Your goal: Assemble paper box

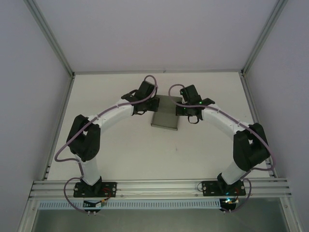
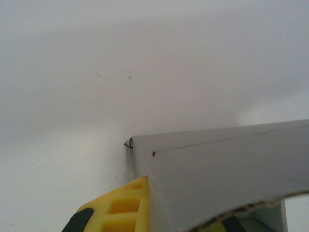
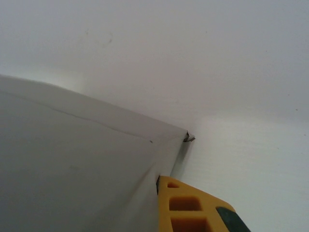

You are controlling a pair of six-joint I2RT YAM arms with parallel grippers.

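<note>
The grey paper box (image 1: 165, 115) lies on the white table (image 1: 145, 150) at the back middle, between the two arms. My left gripper (image 1: 151, 103) is at the box's left side and my right gripper (image 1: 180, 109) at its right side. In the left wrist view a grey cardboard wall (image 2: 227, 169) runs up against the yellow finger (image 2: 123, 208); my left gripper (image 2: 152, 195) is shut on that wall, and its other finger is mostly hidden under the card. In the right wrist view my right gripper (image 3: 157, 195) pinches the grey wall (image 3: 82, 169) next to its yellow finger (image 3: 190, 208).
Aluminium frame rails (image 1: 159, 188) run along the near edge where the arm bases are bolted. White side panels and a back wall (image 1: 159, 34) enclose the table. Purple cables loop over both arms.
</note>
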